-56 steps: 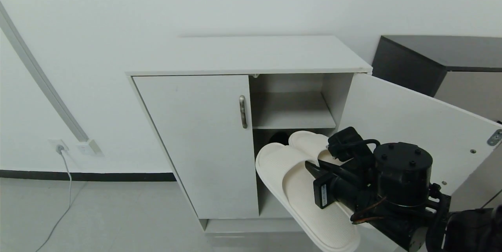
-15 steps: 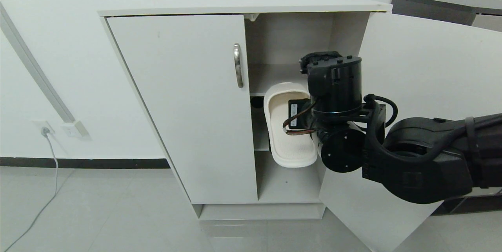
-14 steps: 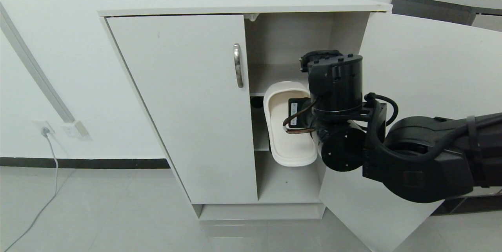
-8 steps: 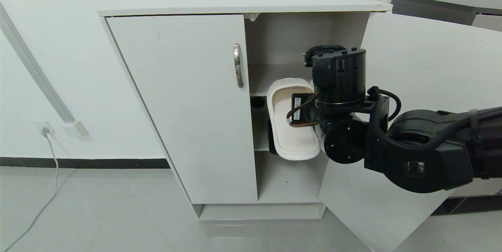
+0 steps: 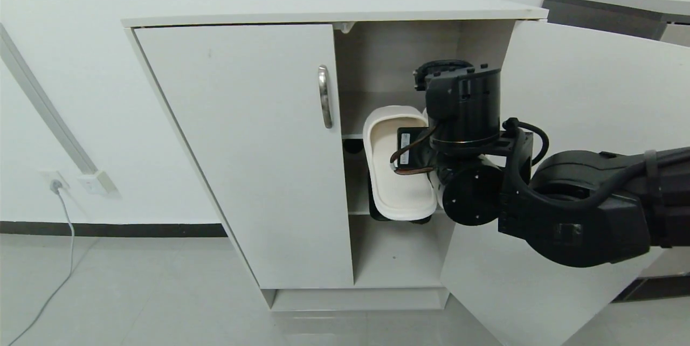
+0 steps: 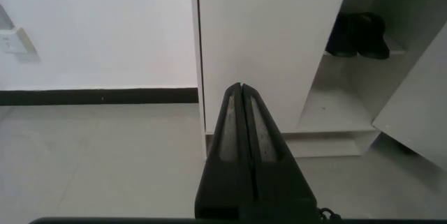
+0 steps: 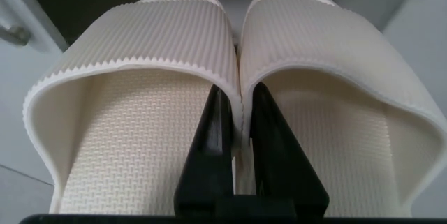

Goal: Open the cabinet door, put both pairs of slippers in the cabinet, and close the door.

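The right gripper [image 7: 239, 112] clamps the white slippers [image 7: 140, 56]; the left gripper [image 6: 242, 112] is closed, empty. Wrist sticker [image 5: 405, 154] unreadable; black slippers [image 5: 376, 210] half-hidden behind.

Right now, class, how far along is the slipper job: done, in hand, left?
Done: the door stands open and a dark pair sits on a shelf. In hand: the right gripper pinches the white slippers together at the opening. Left: set them down, let go, shut the door.
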